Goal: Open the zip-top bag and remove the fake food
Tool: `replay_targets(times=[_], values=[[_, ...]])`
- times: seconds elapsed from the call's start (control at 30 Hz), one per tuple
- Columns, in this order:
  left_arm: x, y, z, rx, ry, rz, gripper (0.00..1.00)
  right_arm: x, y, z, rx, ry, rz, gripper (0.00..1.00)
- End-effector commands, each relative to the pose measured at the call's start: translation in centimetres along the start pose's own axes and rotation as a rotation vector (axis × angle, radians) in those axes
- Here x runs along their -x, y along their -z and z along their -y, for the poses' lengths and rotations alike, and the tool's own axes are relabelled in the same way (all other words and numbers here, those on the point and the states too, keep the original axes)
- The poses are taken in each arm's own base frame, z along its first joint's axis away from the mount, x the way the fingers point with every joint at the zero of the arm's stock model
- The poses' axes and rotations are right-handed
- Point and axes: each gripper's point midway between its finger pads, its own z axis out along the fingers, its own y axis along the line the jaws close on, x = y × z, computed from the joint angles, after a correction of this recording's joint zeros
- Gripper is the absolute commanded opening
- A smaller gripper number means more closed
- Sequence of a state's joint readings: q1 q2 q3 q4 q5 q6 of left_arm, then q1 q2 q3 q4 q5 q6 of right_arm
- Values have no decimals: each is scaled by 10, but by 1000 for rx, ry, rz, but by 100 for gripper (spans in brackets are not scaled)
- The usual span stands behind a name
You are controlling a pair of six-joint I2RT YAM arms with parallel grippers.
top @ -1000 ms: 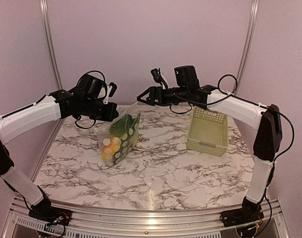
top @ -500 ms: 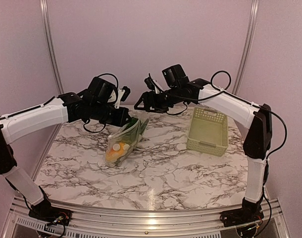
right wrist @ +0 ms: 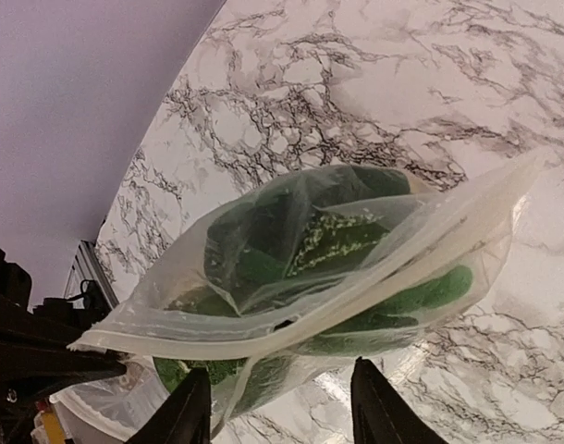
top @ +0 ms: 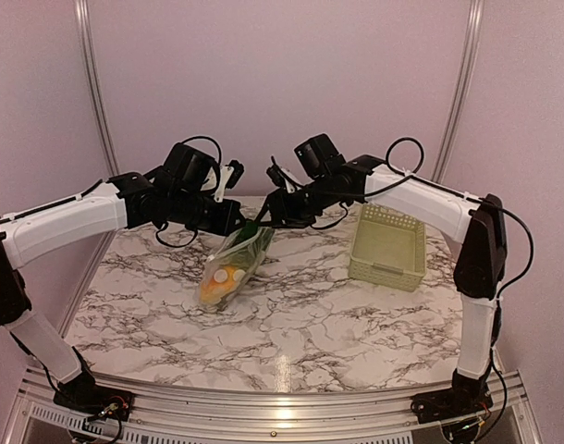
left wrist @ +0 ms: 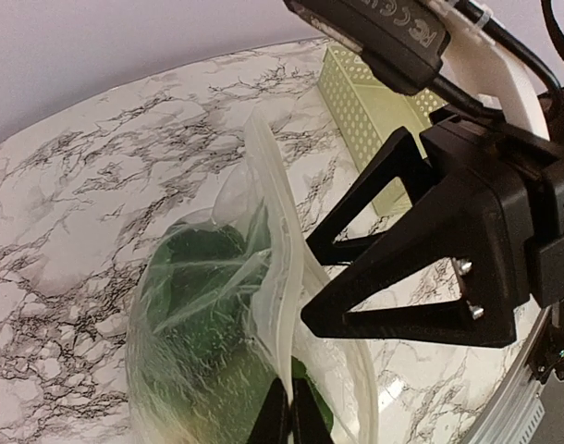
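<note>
The zip-top bag hangs tilted from my left gripper, its bottom low over the marble table. Inside it lies the fake food: orange and yellow pieces at the bottom, long green ones higher up. In the left wrist view my left gripper is shut on the bag's white zip strip. My right gripper is open beside the bag's top. In the right wrist view its fingers stand apart below the bag, with green pieces showing through.
The pale green slotted basket stands at the back right of the table; it also shows in the left wrist view. The two grippers are very close together over the back middle. The purple wall lies behind.
The bag has turned edge-on and sunk lower. My left gripper moved right with it. My right gripper moved down to the bag's top.
</note>
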State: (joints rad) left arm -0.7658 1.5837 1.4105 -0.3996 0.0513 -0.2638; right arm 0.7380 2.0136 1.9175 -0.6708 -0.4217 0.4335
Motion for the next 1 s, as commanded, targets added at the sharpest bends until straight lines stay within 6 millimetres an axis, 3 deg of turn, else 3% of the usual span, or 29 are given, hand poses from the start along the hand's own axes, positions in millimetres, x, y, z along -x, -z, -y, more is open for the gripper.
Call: replay_targets(times=[0.0,0.23,0.4,0.6,0.73,0.83,0.97], values=[[1,6,-6,33,-21,27,0,-20,-5,13,-53,-31,-46,41],[-6,22,-31,148,-5,48,0,-10,-2,10,-55,-18,-8,2],[-19,29,-45,183,-8,6,0,4,4,-3,-8,27,41,0],[-1,19,-27,111,-34,-14,33,16,7,-33,101,115,77,0],[11,1,-36,185,-34,-66,36,21,11,-46,155,145,90,0],[13,-9,-40,215,-42,-110,30,22,13,-48,162,155,93,0],[13,-6,-47,249,-37,-111,0,21,13,-43,142,153,93,0]])
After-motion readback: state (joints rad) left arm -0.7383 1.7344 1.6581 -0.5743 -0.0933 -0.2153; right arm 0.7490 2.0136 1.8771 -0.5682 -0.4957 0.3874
